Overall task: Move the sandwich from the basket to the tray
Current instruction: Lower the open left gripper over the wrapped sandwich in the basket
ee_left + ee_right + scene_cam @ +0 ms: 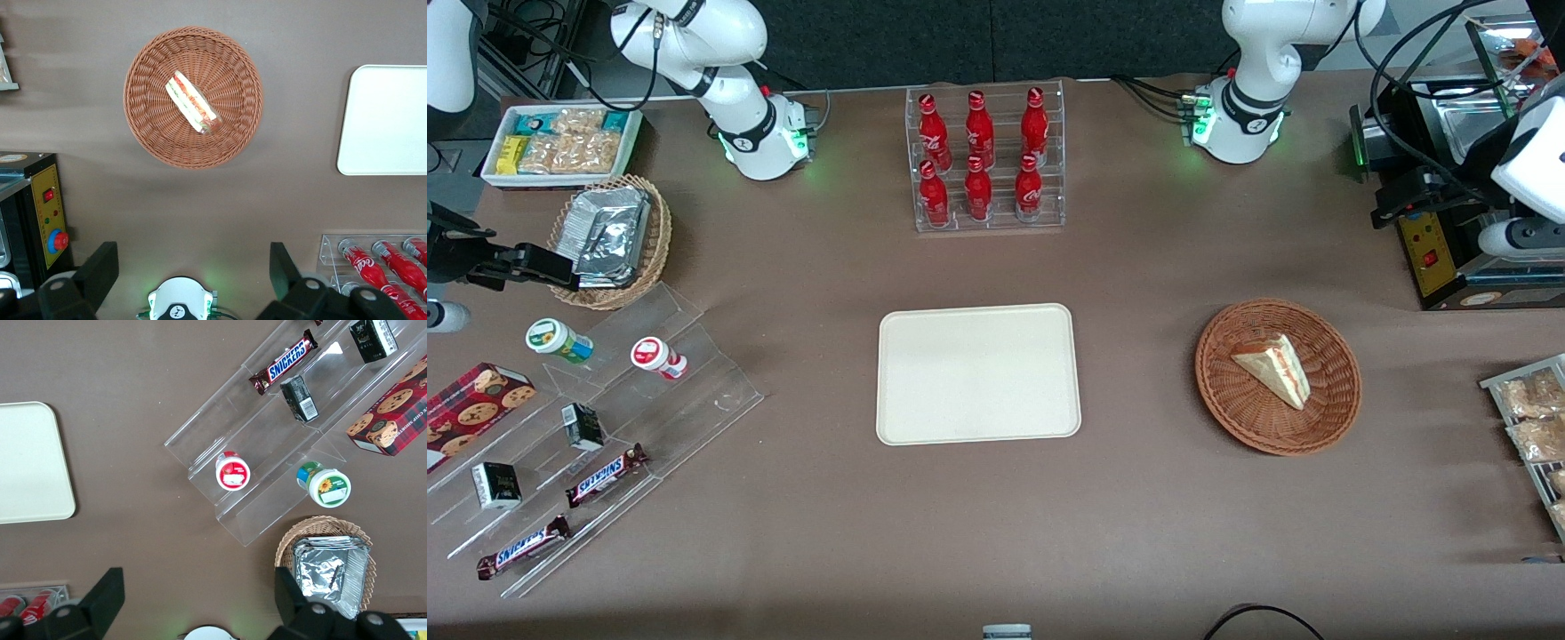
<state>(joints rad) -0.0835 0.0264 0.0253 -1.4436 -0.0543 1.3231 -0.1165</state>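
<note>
Your end effector (190,277) is hovering wide open above the table, sandwich (193,103) lying untouched in the basket (150,127); you're needing to descend, grasp, then carry to the tray (978,427).

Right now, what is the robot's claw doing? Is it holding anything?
Left gripper: open, holding nothing, high above the table; the sandwich lies in the basket.

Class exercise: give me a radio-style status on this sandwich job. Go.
Gripper open, high above the table, nothing held. Sandwich lying in the basket, untouched. Tray bare, beside the basket. Nothing lies between them.
</note>
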